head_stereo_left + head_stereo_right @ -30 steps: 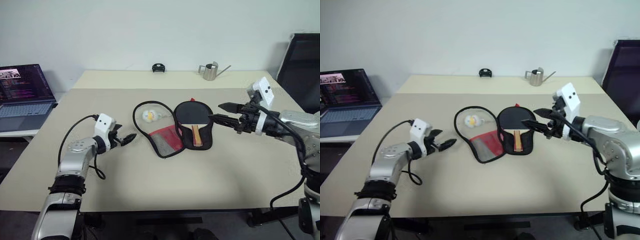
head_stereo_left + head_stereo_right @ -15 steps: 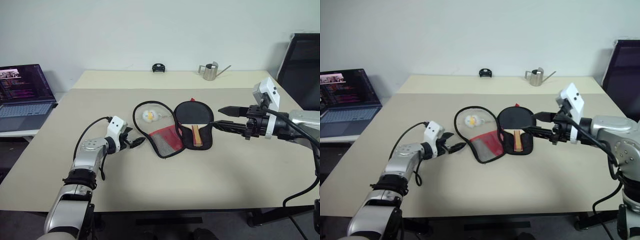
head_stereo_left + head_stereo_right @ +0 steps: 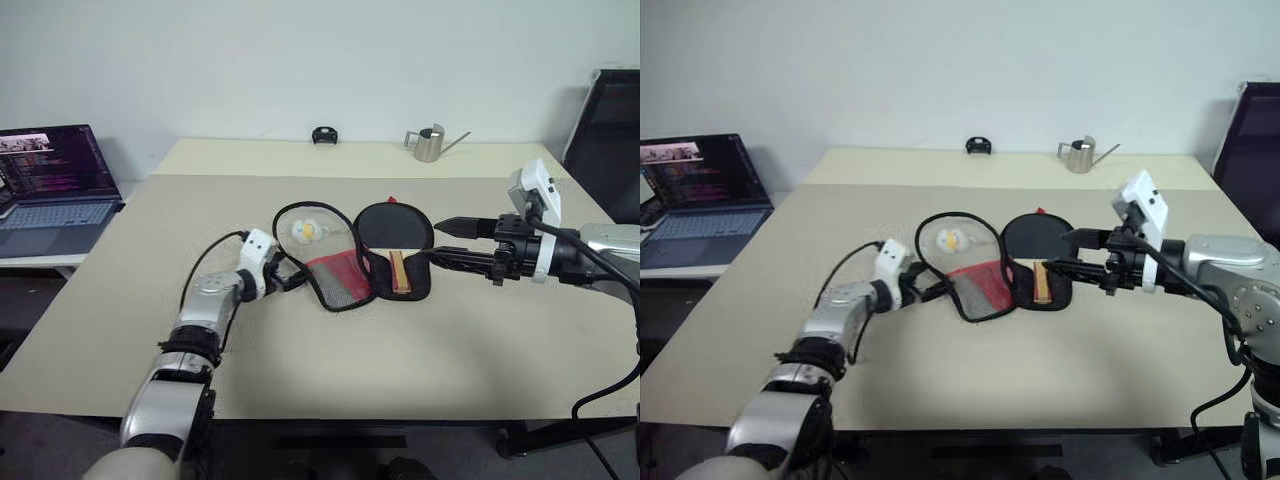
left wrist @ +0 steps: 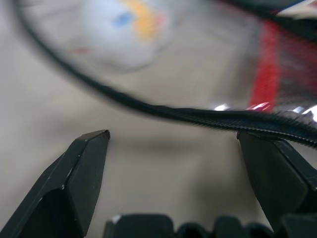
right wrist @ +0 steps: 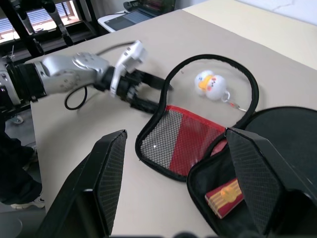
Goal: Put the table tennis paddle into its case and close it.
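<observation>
paddle case (image 3: 345,262), a black and red zippered fabric cover shaped like a bat, lies open near the middle of the beige table (image 3: 300,350). its mesh-pocketed flap is folded out towards the robot's left. the table tennis paddle (image 3: 396,240), black rubber face with a striped wooden handle, already sits in the right half of the case.

the flap looks soft and light, so it will likely sag and fold rather than swing over as one piece. the stiffer zippered rim on the left side seems the best place to take hold. the paddle is rigid and should stay put if the flap is brought over gently.

left gripper (image 3: 293,280) has its black fingers (image 4: 81,173) spread wide, right at the flap's zippered edge, which runs across just ahead of the fingertips; nothing is pinched. right gripper (image 3: 452,243) hovers beside the paddle end of the case, fingers apart and empty.

a small white and yellow duck charm (image 3: 305,232) lies inside the flap's loop and could get trapped when closing. a steel watering can (image 3: 428,143), a small black object (image 3: 322,134) and an open laptop (image 3: 55,185) stand well apart.
</observation>
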Controlling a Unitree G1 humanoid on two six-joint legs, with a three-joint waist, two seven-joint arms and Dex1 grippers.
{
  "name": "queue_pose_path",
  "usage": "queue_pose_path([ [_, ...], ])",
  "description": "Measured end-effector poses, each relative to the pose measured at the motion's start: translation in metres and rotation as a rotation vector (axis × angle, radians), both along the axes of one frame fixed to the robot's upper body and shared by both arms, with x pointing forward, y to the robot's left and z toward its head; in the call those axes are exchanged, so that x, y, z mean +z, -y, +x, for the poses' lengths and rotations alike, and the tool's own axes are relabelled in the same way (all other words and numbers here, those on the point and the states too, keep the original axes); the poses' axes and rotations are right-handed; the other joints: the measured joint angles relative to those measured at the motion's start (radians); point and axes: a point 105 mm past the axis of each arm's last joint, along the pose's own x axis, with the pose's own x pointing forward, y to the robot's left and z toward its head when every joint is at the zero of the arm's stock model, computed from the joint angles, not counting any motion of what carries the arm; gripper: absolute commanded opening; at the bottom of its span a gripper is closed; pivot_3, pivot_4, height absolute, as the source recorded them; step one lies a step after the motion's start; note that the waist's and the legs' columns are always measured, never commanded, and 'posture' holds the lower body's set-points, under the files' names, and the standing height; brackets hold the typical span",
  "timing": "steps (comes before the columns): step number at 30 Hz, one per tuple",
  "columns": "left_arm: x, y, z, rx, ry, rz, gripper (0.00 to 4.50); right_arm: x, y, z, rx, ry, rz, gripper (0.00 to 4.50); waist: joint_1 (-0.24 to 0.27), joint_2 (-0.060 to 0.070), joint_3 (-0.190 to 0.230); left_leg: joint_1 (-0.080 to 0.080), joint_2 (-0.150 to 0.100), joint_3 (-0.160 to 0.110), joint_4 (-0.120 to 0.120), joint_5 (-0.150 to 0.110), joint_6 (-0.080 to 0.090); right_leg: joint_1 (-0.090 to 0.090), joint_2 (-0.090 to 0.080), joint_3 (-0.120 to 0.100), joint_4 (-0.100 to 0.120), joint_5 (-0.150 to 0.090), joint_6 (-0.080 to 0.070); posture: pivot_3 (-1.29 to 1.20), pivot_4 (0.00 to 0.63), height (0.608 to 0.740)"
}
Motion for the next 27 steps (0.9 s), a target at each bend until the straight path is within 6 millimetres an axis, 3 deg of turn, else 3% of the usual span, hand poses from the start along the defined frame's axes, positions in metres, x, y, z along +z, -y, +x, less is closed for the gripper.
queue_pose_path([
  [12, 0.078, 0.111, 0.007, -0.28, 0.179, -0.129, 4.5, 0.001, 0.007, 0.001, -0.045, 0.009, -0.001, 3.43, 0.008, -0.001, 0.001, 0.0, -0.001, 0.001, 0.0, 0.0, 0.0, 0.0, 0.0, 0.0, -0.001, 0.0, 0.0, 0.0, 0.15, 0.74],
  [16, 0.084, 0.14, 0.009, -0.313, 0.188, -0.138, 4.5, -0.002, 0.012, 0.002, -0.076, 0.005, 0.002, 3.43, 0.007, -0.001, 0.001, 0.0, 0.0, 0.001, 0.0, 0.0, 0.0, 0.0, 0.0, 0.0, 0.0, 0.0, 0.0, 0.0, 0.15, 0.74],
  [22, 0.069, 0.162, 0.008, -0.298, 0.153, -0.125, 4.5, -0.003, 0.02, 0.004, -0.143, 0.015, 0.002, 3.43, 0.007, -0.002, 0.001, 0.0, 0.0, 0.001, 0.0, 0.0, 0.0, 0.0, 0.001, 0.001, 0.0, 0.0, 0.0, 0.0, 0.15, 0.74],
  [27, 0.078, 0.15, 0.01, -0.301, 0.191, -0.14, 4.5, -0.007, 0.034, 0.017, -0.276, 0.034, -0.012, 3.43, 0.005, -0.002, 0.001, 0.001, 0.0, 0.001, 0.0, 0.0, 0.0, 0.0, 0.001, 0.001, 0.001, 0.0, 0.0, 0.0, 0.15, 0.74],
])
